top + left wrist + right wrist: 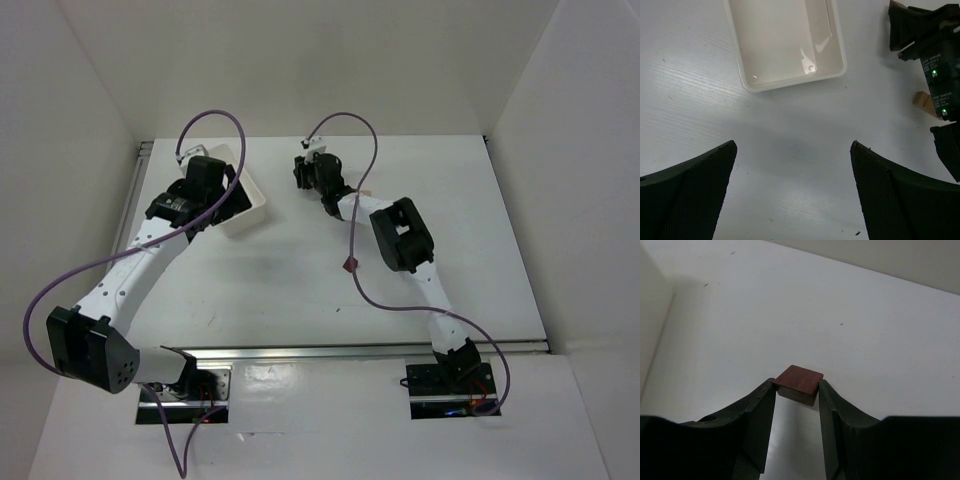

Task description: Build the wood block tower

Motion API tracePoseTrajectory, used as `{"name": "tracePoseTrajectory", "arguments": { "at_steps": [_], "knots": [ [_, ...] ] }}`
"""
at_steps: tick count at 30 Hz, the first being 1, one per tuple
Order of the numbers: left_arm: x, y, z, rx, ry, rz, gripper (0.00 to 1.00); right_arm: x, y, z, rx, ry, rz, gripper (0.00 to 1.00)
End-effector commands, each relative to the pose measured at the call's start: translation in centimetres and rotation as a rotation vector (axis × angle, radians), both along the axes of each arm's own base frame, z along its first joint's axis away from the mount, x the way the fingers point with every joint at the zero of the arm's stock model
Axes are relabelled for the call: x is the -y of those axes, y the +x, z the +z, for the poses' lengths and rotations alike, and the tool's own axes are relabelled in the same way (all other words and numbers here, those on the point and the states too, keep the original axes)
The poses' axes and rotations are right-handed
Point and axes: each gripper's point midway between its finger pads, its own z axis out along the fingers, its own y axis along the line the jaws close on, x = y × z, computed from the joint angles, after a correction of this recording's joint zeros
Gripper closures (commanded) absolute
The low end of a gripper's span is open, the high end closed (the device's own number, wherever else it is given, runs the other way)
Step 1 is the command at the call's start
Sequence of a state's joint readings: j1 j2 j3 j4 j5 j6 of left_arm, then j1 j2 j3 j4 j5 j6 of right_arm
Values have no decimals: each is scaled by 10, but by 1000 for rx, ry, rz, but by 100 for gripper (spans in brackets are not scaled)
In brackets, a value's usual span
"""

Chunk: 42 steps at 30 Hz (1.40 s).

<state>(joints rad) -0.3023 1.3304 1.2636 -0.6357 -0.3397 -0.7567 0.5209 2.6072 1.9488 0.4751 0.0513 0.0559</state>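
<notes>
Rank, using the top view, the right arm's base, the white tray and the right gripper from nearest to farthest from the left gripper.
1. white tray: right beside the left gripper, at the far left of the table.
2. right gripper: far centre, its jaws on a maroon block.
3. right arm's base: near edge, right side.

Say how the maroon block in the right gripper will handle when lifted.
The maroon block looks like solid wood: probably stiff and light. Flat faces suggest no rolling. Held only at the tips of the right gripper, it might twist or slip.
</notes>
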Motion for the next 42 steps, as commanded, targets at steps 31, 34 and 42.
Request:
{"name": "tracePoseTrajectory", "arguments": {
  "at_steps": [31, 34, 42],
  "knots": [
    [83, 21, -36, 38, 24, -678, 3, 17, -286, 2, -207, -252, 1113, 64],
    [86, 24, -52, 38, 109, -723, 4, 22, -285, -10, -200, -279, 1083, 64],
    [103, 28, -67, 35, 128, -839, 4, 28, -282, -25, -177, -334, 1069, 58]
  ]
}}
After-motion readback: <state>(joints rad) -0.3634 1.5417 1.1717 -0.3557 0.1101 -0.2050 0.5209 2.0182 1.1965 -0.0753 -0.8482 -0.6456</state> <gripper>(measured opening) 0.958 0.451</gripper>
